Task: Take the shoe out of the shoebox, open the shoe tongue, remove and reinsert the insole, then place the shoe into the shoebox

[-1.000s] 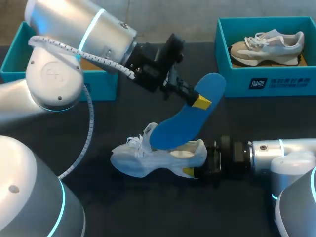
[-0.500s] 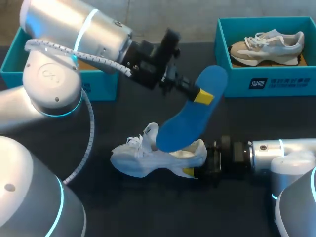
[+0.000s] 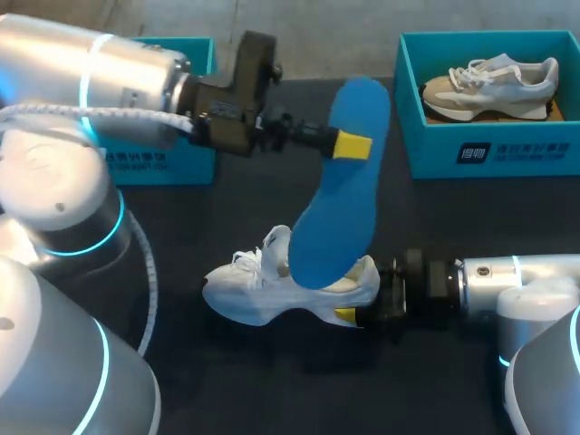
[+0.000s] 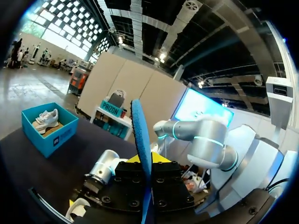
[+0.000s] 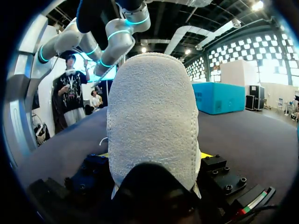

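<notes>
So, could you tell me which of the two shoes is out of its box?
The white shoe, its heel held in the right arm's jaws. The beige-and-grey shoe lies inside the right-hand teal shoebox.

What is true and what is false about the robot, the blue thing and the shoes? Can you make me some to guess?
1. The left gripper is shut on the blue insole. True.
2. The white shoe lies inside a box. False: it sits on the table, and the right gripper is shut on its heel.
3. The shoebox at the right back is empty. False: a beige shoe lies in it.
4. The blue insole stands almost upright, with its lower end well above the white shoe. True.
</notes>
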`<state>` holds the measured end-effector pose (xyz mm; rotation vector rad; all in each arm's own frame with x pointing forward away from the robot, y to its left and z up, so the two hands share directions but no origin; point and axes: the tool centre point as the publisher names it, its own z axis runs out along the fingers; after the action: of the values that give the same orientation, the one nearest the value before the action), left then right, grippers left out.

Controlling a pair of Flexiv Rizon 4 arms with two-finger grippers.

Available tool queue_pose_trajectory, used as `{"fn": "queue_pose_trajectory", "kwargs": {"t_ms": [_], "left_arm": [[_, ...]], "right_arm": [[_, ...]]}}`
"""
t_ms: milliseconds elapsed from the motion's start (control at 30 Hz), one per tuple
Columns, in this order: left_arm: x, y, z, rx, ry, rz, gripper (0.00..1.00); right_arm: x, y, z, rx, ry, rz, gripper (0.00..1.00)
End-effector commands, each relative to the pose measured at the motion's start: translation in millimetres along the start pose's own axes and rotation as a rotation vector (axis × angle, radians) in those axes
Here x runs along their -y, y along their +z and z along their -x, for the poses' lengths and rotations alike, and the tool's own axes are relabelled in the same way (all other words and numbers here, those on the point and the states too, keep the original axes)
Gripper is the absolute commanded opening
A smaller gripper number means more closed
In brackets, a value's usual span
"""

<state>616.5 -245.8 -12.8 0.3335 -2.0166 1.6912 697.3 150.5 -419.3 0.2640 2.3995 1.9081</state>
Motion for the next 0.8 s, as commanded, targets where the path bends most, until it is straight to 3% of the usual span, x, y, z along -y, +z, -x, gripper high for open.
{"fn": "queue_pose_trajectory", "kwargs": {"t_ms": [33, 500, 700, 800], "left_arm": [[2, -21, -10.1, 0.033, 0.006, -0.027, 0.00], [2, -21, -10.1, 0.033, 0.006, -0.027, 0.00], [13, -38, -9.6, -0.031, -0.046, -0.089, 0.00], [16, -44, -12.6, -0.027, -0.053, -0.084, 0.00]], "right_arm": [[0.5, 1, -1.2, 0.003, 0.000, -0.003, 0.00], [0.5, 1, -1.2, 0.003, 0.000, -0.003, 0.00], [0.5, 1, -1.2, 0.003, 0.000, -0.003, 0.00], [0.5, 1, -1.2, 0.003, 0.000, -0.003, 0.00]]}}
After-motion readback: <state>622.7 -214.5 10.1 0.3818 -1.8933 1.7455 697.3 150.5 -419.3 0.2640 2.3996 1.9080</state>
